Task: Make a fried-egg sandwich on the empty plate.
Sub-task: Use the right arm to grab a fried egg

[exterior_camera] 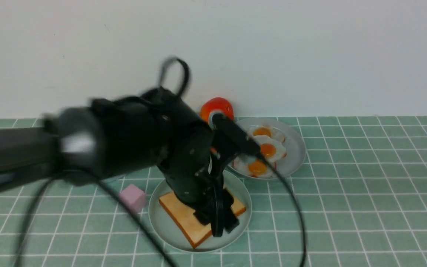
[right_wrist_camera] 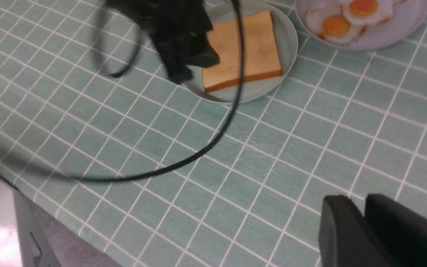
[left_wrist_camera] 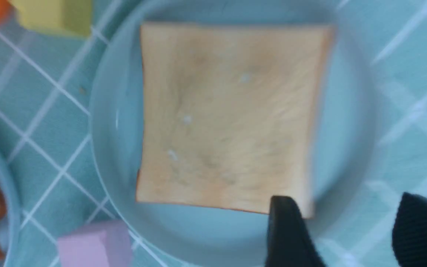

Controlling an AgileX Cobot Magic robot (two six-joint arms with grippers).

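Note:
The pale mint-green plate (exterior_camera: 160, 217) (left_wrist_camera: 114, 111) (right_wrist_camera: 288, 40) holds one golden-brown toast slice (exterior_camera: 184, 218) (left_wrist_camera: 228, 115) (right_wrist_camera: 250, 48) lying flat. My left gripper (exterior_camera: 222, 224) (left_wrist_camera: 350, 226) hangs just over the slice's near corner and the plate rim, open, with nothing between its black fingers (left_wrist_camera: 287, 233). Several fried eggs (exterior_camera: 267, 148) (right_wrist_camera: 335, 25) lie on a bluish-grey plate (exterior_camera: 298, 148) (right_wrist_camera: 402, 26) behind and to the right. My right gripper (right_wrist_camera: 363, 211) is over bare table nearer the front, its tips close together with only a thin notch showing.
A pink cube (exterior_camera: 133, 198) (left_wrist_camera: 91, 243) sits left of the toast plate. A red-orange tomato (exterior_camera: 217, 107) stands by the wall. The left wrist view also shows a yellow block (left_wrist_camera: 54, 15) and another plate's rim (left_wrist_camera: 9, 193). The left arm's cable (right_wrist_camera: 221, 126) trails over the tiled cloth.

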